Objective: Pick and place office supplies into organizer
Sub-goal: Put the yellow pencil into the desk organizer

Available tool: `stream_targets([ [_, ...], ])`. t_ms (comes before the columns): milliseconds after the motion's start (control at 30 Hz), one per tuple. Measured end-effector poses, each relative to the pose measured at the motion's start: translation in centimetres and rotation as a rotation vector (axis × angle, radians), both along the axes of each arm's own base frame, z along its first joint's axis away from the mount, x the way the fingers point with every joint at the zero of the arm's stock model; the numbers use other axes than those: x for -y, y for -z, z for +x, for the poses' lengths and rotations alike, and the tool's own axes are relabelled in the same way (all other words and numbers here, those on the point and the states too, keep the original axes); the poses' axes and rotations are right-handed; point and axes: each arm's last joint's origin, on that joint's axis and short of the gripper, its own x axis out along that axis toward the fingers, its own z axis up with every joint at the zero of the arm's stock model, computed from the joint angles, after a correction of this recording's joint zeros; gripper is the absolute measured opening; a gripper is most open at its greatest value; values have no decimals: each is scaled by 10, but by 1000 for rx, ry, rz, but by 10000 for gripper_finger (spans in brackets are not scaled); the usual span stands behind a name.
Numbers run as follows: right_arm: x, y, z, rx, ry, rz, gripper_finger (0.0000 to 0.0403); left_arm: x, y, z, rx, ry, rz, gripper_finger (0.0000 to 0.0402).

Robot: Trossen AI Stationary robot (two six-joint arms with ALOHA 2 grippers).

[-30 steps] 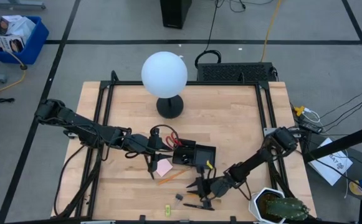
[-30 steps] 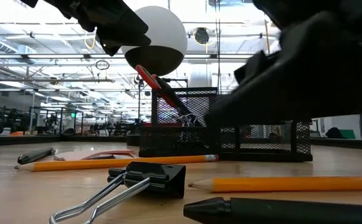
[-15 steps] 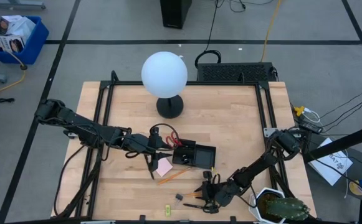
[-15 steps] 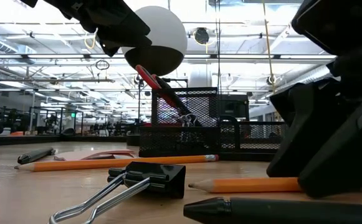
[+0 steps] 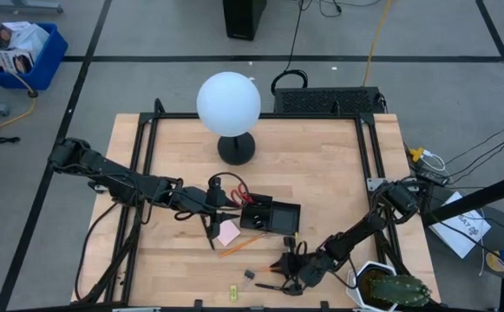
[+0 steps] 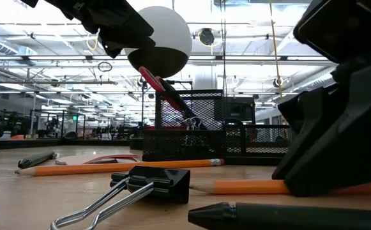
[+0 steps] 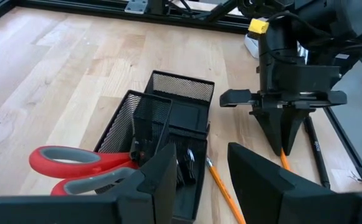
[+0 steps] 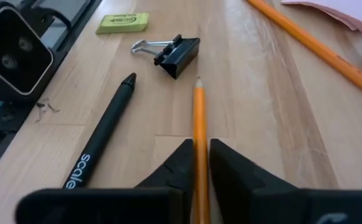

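Gripping an orange pencil near the counter's front edge, the right pincer is pressing its two dark fingers against the shaft from both sides, the sharpened tip pointing away toward a black binder clip. In the low view the same pincer is sitting down on that pencil, which is lying flat on the wood. A black pen is lying just beside the pencil, and a small yellow-green eraser is resting beyond the clip.

The left pincer is hanging over the black mesh organizer with the red-handled scissors standing in it, the handles showing beside the left finger and the blades reaching down toward the compartment nearest it. From above, the left pincer is sitting at the organizer's left end, near the middle of the counter.

A second orange pencil is lying diagonally in front of the organizer, just beside the pink sticky-note pad. The organizer is standing well apart from the white globe lamp at the back of the counter. A potted plant is sitting at the front right corner, near the right arm.
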Motion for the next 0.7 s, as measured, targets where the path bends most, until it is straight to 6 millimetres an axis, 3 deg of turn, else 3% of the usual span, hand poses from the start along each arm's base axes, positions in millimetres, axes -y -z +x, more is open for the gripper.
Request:
stream_targets([
  [167, 6, 5, -7, 38, -4, 44, 11, 0, 0, 0, -2, 0, 0, 150],
  [533, 12, -6, -1, 278, -34, -28, 5, 0, 0, 0, 3, -1, -2, 150],
  [700, 12, -9, 1, 301, -35, -35, 2, 0, 0, 0, 3, 1, 1, 150],
])
